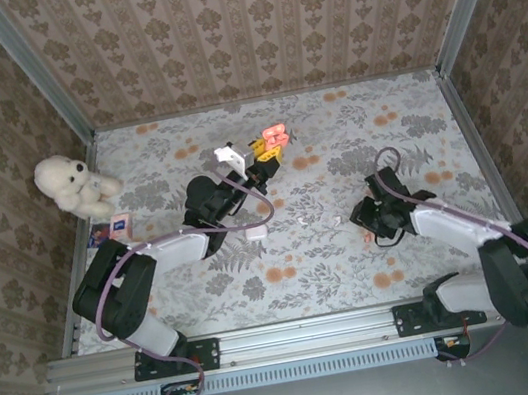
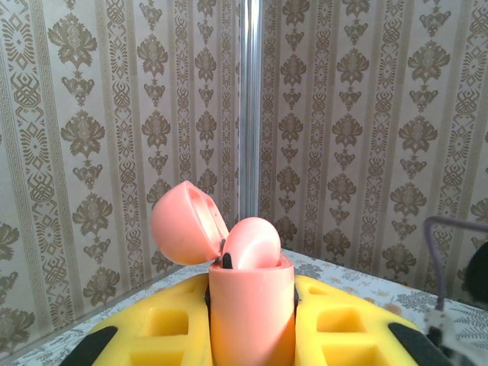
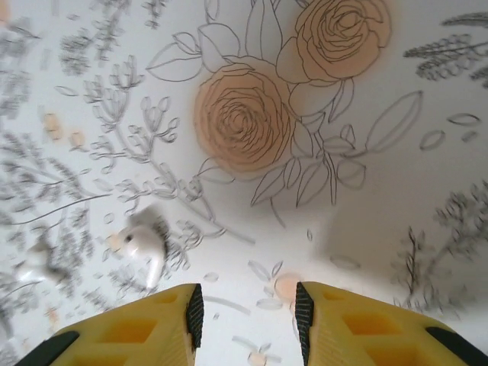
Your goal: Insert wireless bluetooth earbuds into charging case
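Note:
My left gripper [image 1: 271, 149] is raised over the far middle of the table and shut on a pink charging case [image 1: 276, 137]. In the left wrist view the case [image 2: 252, 305] stands upright between the yellow fingers [image 2: 347, 328] with its lid [image 2: 183, 225] flipped open to the left. A pink earbud [image 2: 253, 244] sits in it, its rounded top sticking out. My right gripper [image 1: 368, 215] hovers low over the floral tablecloth, open, with nothing between its jaws [image 3: 248, 320]. A white earbud [image 3: 145, 245] lies on the cloth just left of and beyond its left finger.
A white teddy bear [image 1: 72, 184] sits at the far left edge, with a small box [image 1: 119, 225] near it. A small white object [image 1: 228, 155] rests beside the left gripper. Patterned walls enclose the table [image 1: 309, 281] on three sides. Another blurred white piece [image 3: 38, 267] lies far left.

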